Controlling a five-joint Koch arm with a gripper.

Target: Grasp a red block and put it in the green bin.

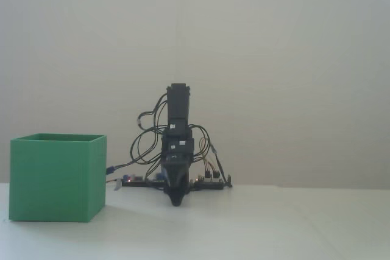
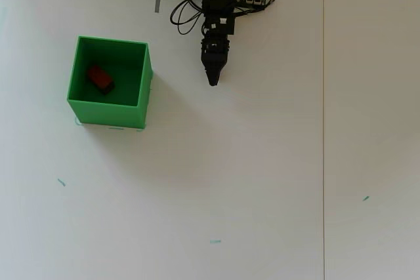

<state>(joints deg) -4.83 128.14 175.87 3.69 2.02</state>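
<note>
White table [image 2: 262, 162]; gripper [image 2: 213, 82] closed to a point, empty.

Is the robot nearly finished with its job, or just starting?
It looks finished. The red block already lies inside the green bin. The gripper holds nothing and rests folded near the arm's base, apart from the bin. No other block shows on the table, so nothing seems left.

I see only the green bin [image 2: 146, 90] standing left of the gripper [image 2: 213, 82] overhead; table [image 2: 262, 162] elsewhere bare.
</note>
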